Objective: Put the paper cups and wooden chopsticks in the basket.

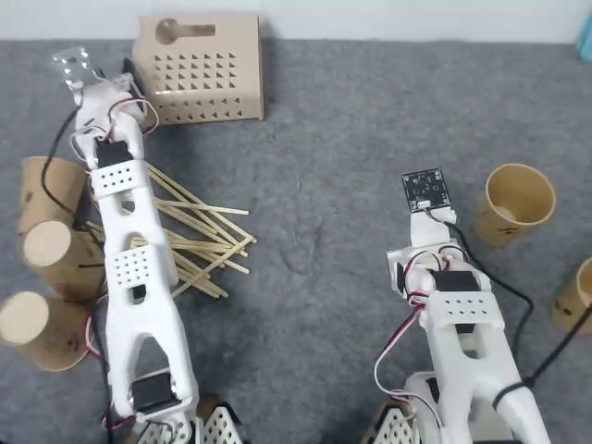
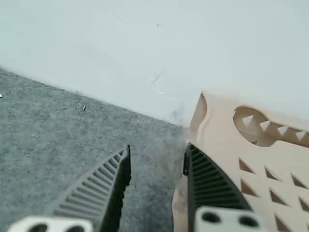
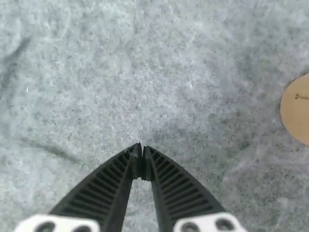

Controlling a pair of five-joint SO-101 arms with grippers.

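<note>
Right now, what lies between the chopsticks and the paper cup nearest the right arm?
In the high view: bare grey mat next to the chopsticks, then the right arm's wrist close to the paper cup.

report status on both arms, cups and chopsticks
Left end effector open, empty, beside beige perforated basket. Right end effector shut, empty, over grey mat. Brown paper cups and thin wooden chopsticks lie on the mat, left arm above the chopsticks.
</note>
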